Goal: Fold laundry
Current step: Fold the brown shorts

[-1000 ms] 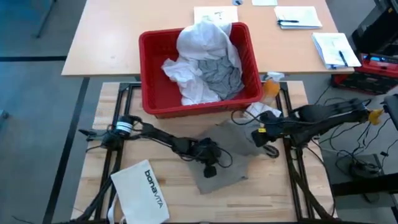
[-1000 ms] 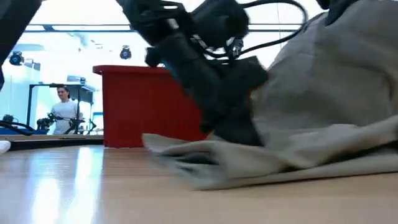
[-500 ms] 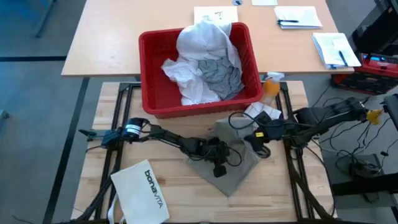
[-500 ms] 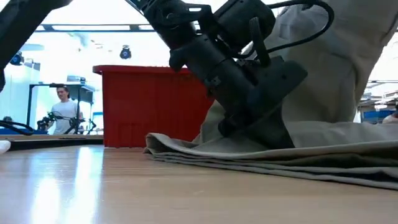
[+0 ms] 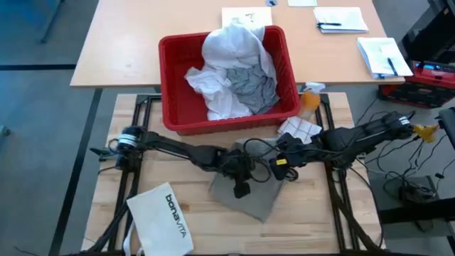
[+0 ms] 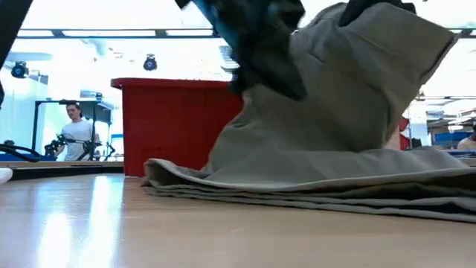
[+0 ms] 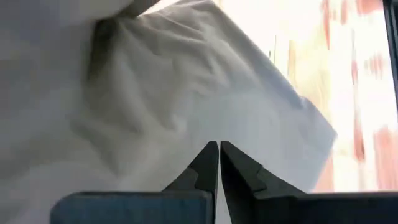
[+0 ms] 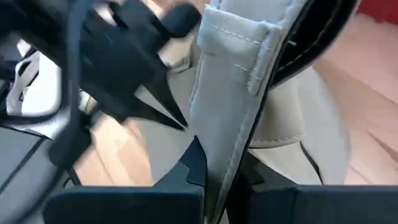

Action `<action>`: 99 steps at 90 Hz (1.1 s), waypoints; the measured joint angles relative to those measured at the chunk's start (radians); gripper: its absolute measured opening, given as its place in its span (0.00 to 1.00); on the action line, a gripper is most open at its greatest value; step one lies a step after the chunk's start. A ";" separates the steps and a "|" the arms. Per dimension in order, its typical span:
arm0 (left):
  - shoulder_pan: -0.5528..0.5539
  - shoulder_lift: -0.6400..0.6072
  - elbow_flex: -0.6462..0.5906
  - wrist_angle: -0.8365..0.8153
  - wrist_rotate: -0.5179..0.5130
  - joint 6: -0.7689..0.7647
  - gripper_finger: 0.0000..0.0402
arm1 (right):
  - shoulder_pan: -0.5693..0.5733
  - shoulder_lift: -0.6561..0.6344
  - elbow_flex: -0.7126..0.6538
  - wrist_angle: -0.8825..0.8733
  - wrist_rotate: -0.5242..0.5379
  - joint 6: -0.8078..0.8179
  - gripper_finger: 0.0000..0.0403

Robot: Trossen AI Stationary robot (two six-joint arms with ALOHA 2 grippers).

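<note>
Here, both grippers meet over the khaki piece (image 5: pixel 245 193) at the middle of the wooden table (image 5: pixel 178 178).

From the left: the white bag (image 5: pixel 162 219) lies flat near the table's front left corner, apart from the cloth, with bare wood between. The left gripper (image 5: pixel 242 171) hovers over the khaki piece, its jaws pressed together. Just beside it, the right gripper (image 5: pixel 279 162) pinches a stitched waistband edge, raised upright. In the low view the piece lies in flat layers with one part lifted. Behind stands the red basket (image 5: pixel 170 85), holding the white shirt (image 5: pixel 231 46) and grey T-shirt (image 5: pixel 252 82). A person (image 6: pixel 74 130) stands far back in the room. The table's front right stays open.
</note>
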 joint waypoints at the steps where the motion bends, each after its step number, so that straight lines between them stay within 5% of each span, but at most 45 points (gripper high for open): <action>1: 0.000 -0.008 -0.003 -0.011 -0.002 0.000 0.00 | 0.000 0.005 0.004 0.000 0.000 -0.002 0.01; 27: -0.010 -0.214 -0.020 -0.289 -0.251 0.044 0.00 | 0.000 0.134 0.064 0.002 -0.001 -0.036 0.04; 46: 0.008 -0.270 -0.024 -0.232 -0.288 0.182 0.05 | 0.000 0.179 0.124 -0.001 0.001 -0.102 0.02; 59: 0.051 -0.283 -0.029 -0.221 -0.281 0.235 0.26 | 0.011 0.183 0.138 -0.008 0.041 -0.189 0.02; 84: 0.134 -0.297 -0.030 -0.193 -0.048 0.258 0.90 | 0.013 0.183 0.137 -0.047 0.076 -0.300 0.02; 99: 0.143 -0.294 -0.030 -0.101 0.024 0.302 0.96 | 0.013 0.183 0.137 -0.047 0.084 -0.354 0.02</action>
